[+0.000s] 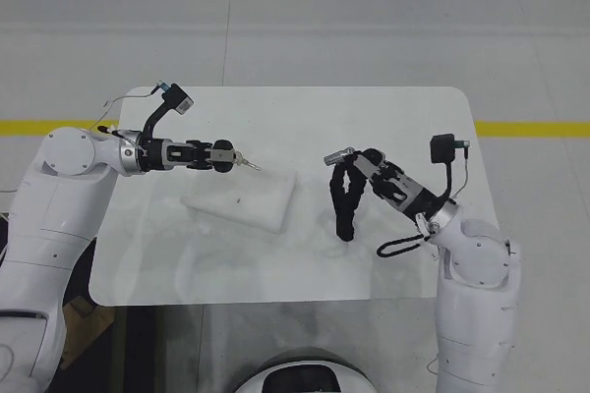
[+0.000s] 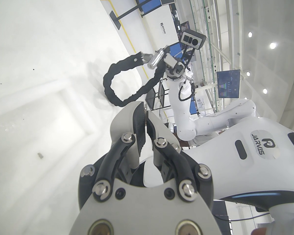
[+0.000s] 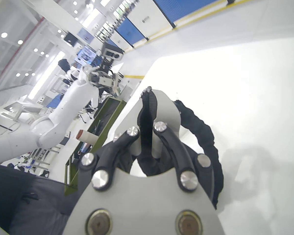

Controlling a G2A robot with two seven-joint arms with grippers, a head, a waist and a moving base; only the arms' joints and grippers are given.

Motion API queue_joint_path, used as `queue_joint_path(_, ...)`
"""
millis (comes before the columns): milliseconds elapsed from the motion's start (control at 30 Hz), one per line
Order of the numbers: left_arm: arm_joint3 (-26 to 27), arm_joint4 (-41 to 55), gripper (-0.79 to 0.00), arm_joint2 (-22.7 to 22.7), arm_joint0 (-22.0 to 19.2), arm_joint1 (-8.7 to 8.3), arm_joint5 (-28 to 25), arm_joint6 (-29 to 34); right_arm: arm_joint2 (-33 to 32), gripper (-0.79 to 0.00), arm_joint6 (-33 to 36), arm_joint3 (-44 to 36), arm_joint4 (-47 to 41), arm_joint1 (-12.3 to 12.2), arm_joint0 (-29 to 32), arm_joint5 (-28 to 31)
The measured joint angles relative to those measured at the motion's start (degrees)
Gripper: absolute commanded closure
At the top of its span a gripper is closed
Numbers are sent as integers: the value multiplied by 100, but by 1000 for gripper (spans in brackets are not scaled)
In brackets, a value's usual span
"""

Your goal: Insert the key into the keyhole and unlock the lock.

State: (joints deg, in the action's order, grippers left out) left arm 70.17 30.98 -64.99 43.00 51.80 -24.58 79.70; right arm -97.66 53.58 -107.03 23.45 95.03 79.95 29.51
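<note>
Both arms loaded, well apart over the white counter (image 1: 393, 108).
The left end effector (image 1: 224, 155) pinches the small silver metal key (image 1: 244, 160); the right end effector (image 1: 366, 163) clamps the black fabric-sleeved silver chain lock (image 1: 346, 201).

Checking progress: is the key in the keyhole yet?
Out. The key, in the left gripper, is well apart from the lock in the right gripper.

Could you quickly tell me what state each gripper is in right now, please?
Left gripper: shut on the key.
Right gripper: shut on the lock, gripping it by its black-sleeved cable.
</note>
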Motion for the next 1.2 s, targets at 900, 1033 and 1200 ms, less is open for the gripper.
queue_joint_path(900, 873, 757, 0, -274, 983, 59, -282, -1260, 545, 0, -822, 1139, -2770, -345, 69, -182)
queue_joint_path(1033, 1325, 889, 0, -190, 1441, 167, -702, -1949, 844, 0, -1392, 1326, -2709, -354, 102, 252)
queue_joint_path(1200, 1404, 748, 0, -96, 1541, 261, -817, -2206, 983, 0, -1637, 1358, -2557, -396, 80, 400)
